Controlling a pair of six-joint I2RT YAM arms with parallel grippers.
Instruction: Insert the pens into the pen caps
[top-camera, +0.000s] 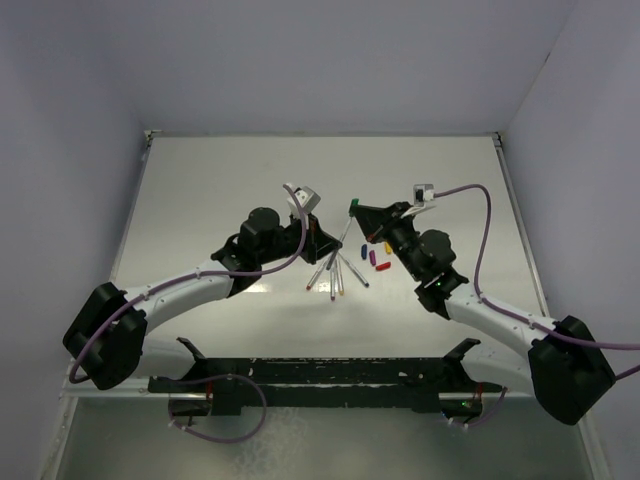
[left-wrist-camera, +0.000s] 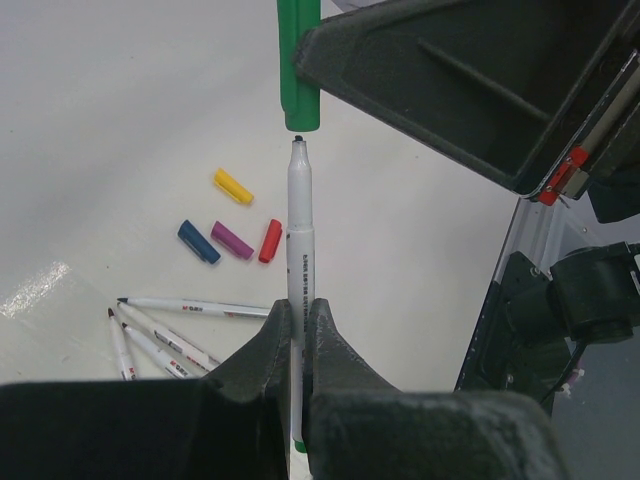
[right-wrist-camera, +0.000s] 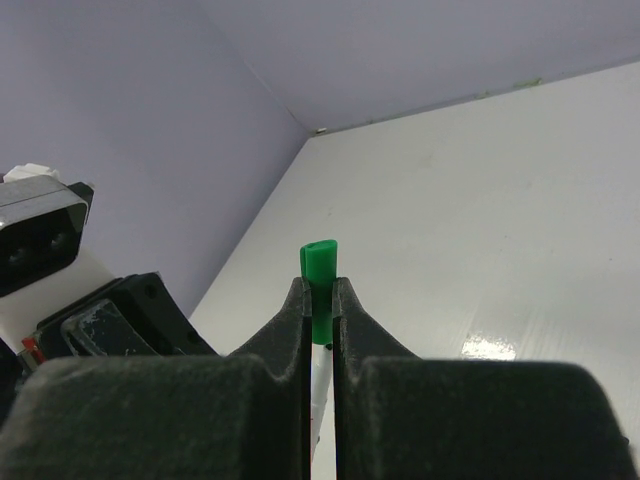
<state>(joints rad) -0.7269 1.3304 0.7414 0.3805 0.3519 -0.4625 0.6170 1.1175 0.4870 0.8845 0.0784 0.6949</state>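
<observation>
My left gripper (left-wrist-camera: 297, 310) is shut on a white pen (left-wrist-camera: 300, 230) and holds it upright over the table. The pen's dark tip points at the open end of a green pen cap (left-wrist-camera: 298, 90), with a small gap between them. That green cap (right-wrist-camera: 320, 270) is pinched in my shut right gripper (right-wrist-camera: 320, 290), and the pen (right-wrist-camera: 320, 375) shows just under it between the fingers. In the top view the two grippers meet at mid-table, the green cap (top-camera: 354, 206) between them. Several more pens (left-wrist-camera: 190, 305) lie on the table. Yellow (left-wrist-camera: 232, 186), blue (left-wrist-camera: 198, 242), purple (left-wrist-camera: 232, 240) and red (left-wrist-camera: 270, 241) caps lie near them.
The loose pens (top-camera: 335, 275) fan out just in front of the grippers, and the loose caps (top-camera: 378, 257) lie to their right under the right arm. White walls close off the table's back and sides. A black rail (top-camera: 320, 380) runs along the near edge.
</observation>
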